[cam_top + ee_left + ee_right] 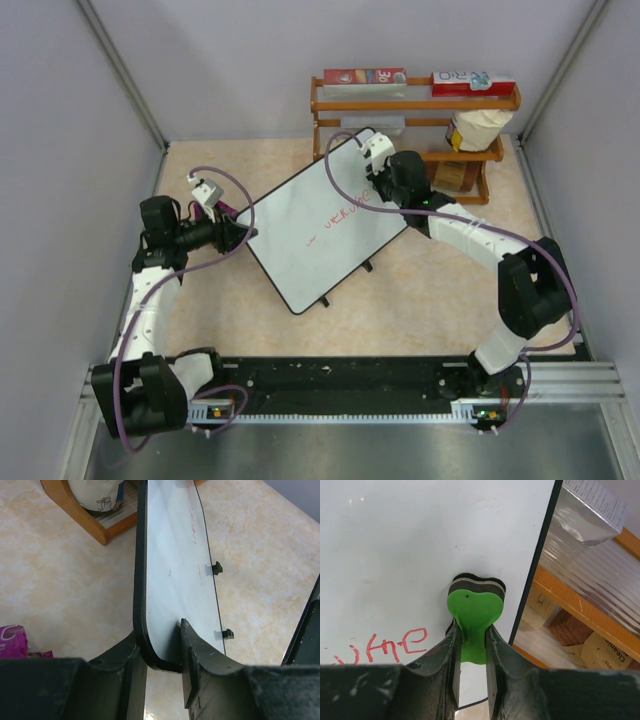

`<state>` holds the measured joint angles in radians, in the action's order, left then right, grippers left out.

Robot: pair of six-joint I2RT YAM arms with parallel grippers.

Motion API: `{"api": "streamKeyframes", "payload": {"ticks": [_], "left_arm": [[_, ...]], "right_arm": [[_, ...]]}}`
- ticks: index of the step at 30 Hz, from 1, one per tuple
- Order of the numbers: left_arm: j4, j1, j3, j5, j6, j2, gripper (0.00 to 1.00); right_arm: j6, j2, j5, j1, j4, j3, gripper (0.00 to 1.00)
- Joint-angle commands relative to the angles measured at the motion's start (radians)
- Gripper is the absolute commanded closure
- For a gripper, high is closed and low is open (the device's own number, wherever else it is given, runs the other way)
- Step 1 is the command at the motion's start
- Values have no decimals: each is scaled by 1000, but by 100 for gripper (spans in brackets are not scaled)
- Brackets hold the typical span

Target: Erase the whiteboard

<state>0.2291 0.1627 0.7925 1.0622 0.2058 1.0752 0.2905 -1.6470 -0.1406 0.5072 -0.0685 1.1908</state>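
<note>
The whiteboard [325,225] lies tilted in the middle of the table, white with a thin black frame and red handwriting [345,212] near its centre. My left gripper [238,235] is shut on the board's left corner; in the left wrist view [162,657] its fingers pinch the black rim of the whiteboard [170,555]. My right gripper [385,178] is shut on a green eraser [472,615] with a dark felt pad, pressed on the whiteboard [410,545] near its far right edge. Red writing [395,647] sits left of the eraser.
A wooden shelf rack [415,125] stands behind the board with boxes and a bag on it; it also shows in the right wrist view [580,610]. A purple packet [12,640] lies on the table. Grey walls close in both sides.
</note>
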Motion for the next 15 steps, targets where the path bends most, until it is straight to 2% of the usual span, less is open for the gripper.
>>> {"api": "streamKeyframes", "payload": {"ticks": [1,15], "left_arm": [[13,-20,-29,-19,152,-4,100],[13,-22,-26,-15,145,-4,100]], "right_arm": [[-25,6,58,-6,-56,1,100],[-24,-7,200,17,-119,-42,100]]}}
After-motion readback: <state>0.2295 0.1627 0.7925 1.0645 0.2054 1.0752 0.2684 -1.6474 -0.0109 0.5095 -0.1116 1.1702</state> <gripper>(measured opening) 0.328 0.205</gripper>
